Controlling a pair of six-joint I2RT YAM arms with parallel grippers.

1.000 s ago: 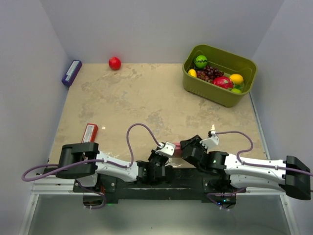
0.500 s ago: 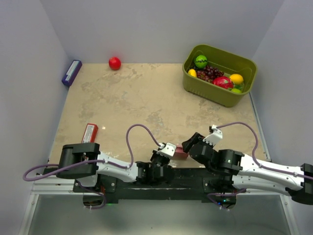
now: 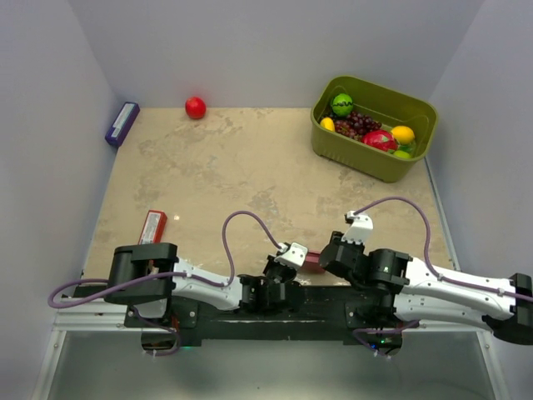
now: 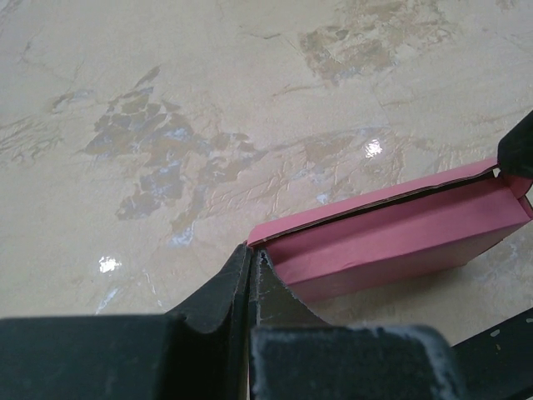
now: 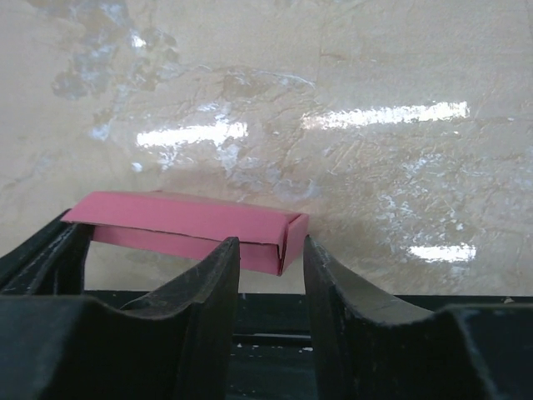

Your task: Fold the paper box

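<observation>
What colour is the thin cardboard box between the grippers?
Plain pink cardboard box, clearest in the left wrist view.

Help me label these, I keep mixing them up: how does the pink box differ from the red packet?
Colour: the box is plain pink; the packet is red with a whitish patch.
Place: the box is at the near edge between the two arms; the packet lies off to the left.
Contact: the left hand is shut on the box's corner; no hand touches the packet.
Both are slim rectangles.
</observation>
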